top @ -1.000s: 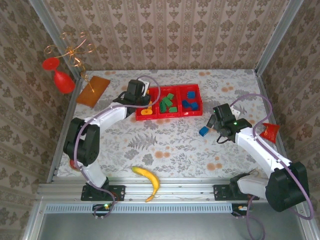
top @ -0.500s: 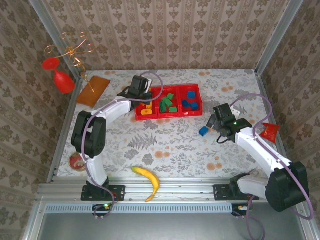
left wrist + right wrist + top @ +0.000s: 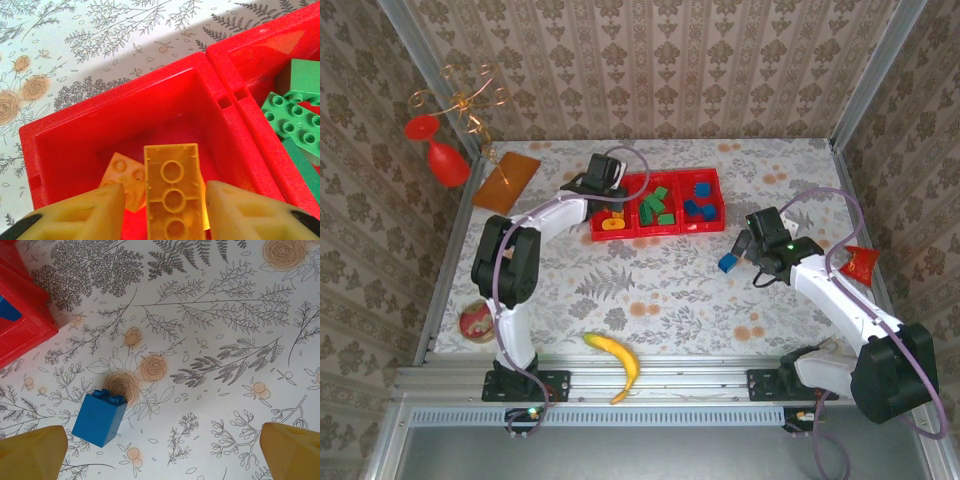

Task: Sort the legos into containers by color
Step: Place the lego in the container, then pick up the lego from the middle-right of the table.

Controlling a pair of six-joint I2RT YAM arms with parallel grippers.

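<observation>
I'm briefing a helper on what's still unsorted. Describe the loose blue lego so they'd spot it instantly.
Find the red tray at the far middle of the flowered table. Just off its right front corner sits the blue lego; unlike the tray's blue bricks, it stands alone outside.

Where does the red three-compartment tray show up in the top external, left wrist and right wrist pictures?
Top external: the red tray lies across the table's far middle.
Left wrist: its end compartment, with orange legos in it, takes up the centre.
Right wrist: one corner sits at the upper left edge.
Shared landmark: the flowered table cover around the tray.
</observation>
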